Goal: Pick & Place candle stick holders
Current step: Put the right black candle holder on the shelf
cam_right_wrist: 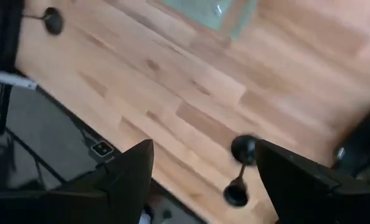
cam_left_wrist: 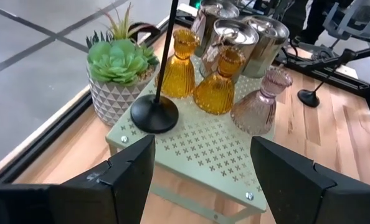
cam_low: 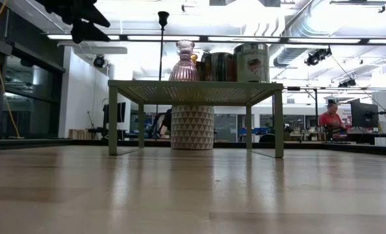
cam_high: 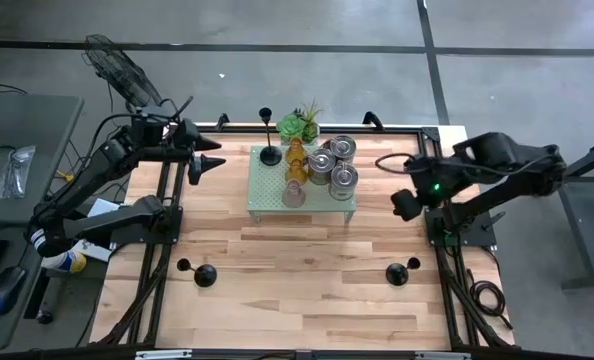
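From above, the left tool hangs just left of the pale green stand, fingers spread and carrying nothing, while the right tool waits off the stand's right side, also spread and empty. On the stand sit the candle stick holders: an upright black holder at the far-left corner, amber glass ones in the middle, a pinkish glass one, and silvery cylinders to the right; two more black holders stand on the wooden surface, one at lower left, one at lower right. Down at surface level, the stand's top carries the pinkish vase and the tins, with the plant pot behind it. Through the left wrist, the black holder's base sits left of centre, beyond the left finger's tip, touching nothing. Through the right wrist, a short black holder stands on the wood between its open fingers. My call: the left arm goes for the upright black one, so come in level, straddle the thin stem low, and steer clear of the amber glass just beside it.
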Controlling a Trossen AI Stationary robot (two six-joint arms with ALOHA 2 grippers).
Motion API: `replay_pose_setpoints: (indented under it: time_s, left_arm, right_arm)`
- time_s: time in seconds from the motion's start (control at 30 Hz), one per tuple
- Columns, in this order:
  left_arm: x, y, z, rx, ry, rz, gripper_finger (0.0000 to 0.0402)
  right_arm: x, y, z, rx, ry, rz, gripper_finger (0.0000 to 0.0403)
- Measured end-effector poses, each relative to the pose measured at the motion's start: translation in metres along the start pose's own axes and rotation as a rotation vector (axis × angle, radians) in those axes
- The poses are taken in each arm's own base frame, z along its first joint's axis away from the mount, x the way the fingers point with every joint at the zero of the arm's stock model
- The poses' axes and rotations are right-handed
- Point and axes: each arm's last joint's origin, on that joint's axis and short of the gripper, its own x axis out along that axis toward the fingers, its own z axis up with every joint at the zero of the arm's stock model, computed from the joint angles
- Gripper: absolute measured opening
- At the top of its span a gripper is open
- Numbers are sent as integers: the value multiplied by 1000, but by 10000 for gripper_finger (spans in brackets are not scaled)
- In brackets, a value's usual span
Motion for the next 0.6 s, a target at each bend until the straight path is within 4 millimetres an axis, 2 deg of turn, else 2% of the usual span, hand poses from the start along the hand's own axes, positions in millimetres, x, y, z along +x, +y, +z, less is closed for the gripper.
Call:
replay_pose_setpoints:
  time_s: [0.13, 0.33, 0.6]
  left_arm:
    - [0, 0, -1, -6, 12, -10, 259]
    - [0, -1, -2, -9, 17, -24, 259]
    - [0, -1, -2, 21, 20, -27, 259]
  right_arm:
    - [21, 1, -11, 117, 51, -77, 271]
    - [58, -8, -32, 275, 162, -246, 271]
    - [82, -15, -60, 397, 196, -368, 271]
